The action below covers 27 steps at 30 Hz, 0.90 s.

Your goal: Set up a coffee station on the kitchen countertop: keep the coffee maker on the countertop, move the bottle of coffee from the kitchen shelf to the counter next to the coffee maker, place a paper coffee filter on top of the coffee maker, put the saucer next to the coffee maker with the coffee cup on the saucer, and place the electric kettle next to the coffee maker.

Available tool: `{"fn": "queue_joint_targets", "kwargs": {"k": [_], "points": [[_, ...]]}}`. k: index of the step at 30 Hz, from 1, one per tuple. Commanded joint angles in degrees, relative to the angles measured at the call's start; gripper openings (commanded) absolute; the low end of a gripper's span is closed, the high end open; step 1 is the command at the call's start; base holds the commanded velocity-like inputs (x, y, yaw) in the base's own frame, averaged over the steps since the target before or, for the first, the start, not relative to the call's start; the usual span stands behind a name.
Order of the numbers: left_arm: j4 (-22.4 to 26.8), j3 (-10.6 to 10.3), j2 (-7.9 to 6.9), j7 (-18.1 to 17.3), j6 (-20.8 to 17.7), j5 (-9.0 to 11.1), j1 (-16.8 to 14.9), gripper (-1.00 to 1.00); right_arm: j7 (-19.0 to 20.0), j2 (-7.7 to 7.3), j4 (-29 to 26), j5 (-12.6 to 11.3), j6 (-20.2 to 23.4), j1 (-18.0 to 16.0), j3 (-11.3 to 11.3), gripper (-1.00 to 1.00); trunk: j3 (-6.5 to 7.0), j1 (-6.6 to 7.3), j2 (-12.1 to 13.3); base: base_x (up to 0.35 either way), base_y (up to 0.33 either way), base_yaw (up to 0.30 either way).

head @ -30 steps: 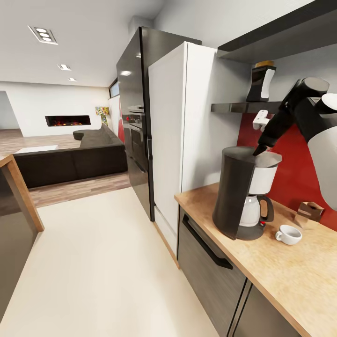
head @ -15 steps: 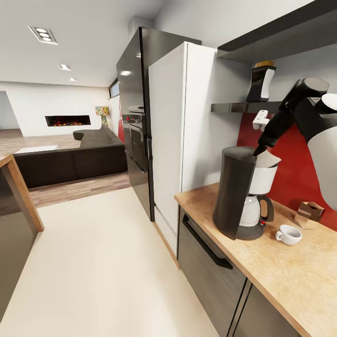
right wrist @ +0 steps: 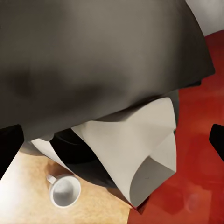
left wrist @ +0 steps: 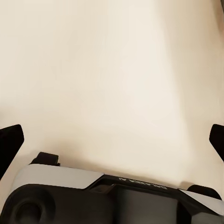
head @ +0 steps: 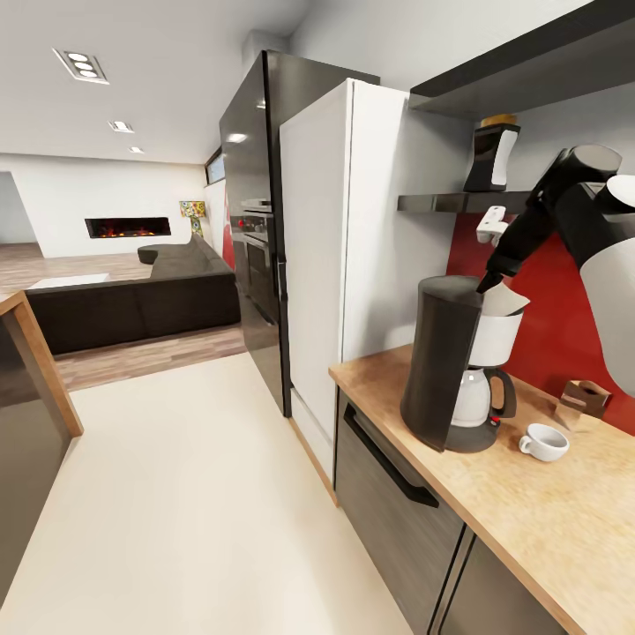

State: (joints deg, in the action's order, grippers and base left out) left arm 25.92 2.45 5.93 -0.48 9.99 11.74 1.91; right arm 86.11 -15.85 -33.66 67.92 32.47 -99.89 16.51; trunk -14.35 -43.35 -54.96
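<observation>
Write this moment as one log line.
right end effector: open, over coffee maker | paper coffee filter: on its top, tilted | left end effector: open

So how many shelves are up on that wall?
2: a thin glossy black shelf carrying the coffee bottle, and a thicker dark grey shelf above it. More may lie beyond the picture's right edge.

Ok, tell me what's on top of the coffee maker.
The paper coffee filter sits at the top of the coffee maker, one corner sticking up, right under the right gripper. The gripper is open and isn't gripping it.
</observation>
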Motion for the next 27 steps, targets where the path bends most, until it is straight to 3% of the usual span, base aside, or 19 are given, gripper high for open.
{"fn": "queue_joint_targets", "kwargs": {"k": [1, 4, 7, 12, 27], "points": [[0.1, 0.2, 0.05, -0.1, 0.0, 0.2, 0.0, 1.0, 0.3, -0.06, -0.1, 0.0, 0.7, -0.1, 0.3, 1.0, -0.07, -0.01, 0.0, 0.0, 0.0, 0.0], [0.1, 0.2, 0.05, -0.1, 0.0, 0.2, 0.0, 1.0, 0.3, -0.03, -0.2, 0.0, 0.8, -0.1, -0.2, 1.0, -0.07, -0.01, 0.0, 0.0, 0.0, 0.0], [0.1, 0.2, 0.05, -0.1, 0.0, 0.2, 0.0, 1.0, 0.3, 0.01, -0.3, 0.1, 0.9, -0.1, -5.5, 1.0, -0.07, -0.01, 0.0, 0.0, 0.0, 0.0], [0.1, 0.2, 0.05, -0.1, 0.0, 0.2, 0.0, 1.0, 0.2, 0.08, -0.5, 0.1, 1.0, -0.1, -9.4, 1.0, -0.07, -0.01, 0.0, 0.0, 0.0, 0.0], [0.1, 0.2, 0.05, -0.1, 0.0, 0.2, 0.0, 1.0, 0.2, 0.37, -1.7, 0.0, 1.0, -0.1, -10.6, 1.0, -0.07, -0.01, 0.0, 0.0, 0.003, 0.0]]}}
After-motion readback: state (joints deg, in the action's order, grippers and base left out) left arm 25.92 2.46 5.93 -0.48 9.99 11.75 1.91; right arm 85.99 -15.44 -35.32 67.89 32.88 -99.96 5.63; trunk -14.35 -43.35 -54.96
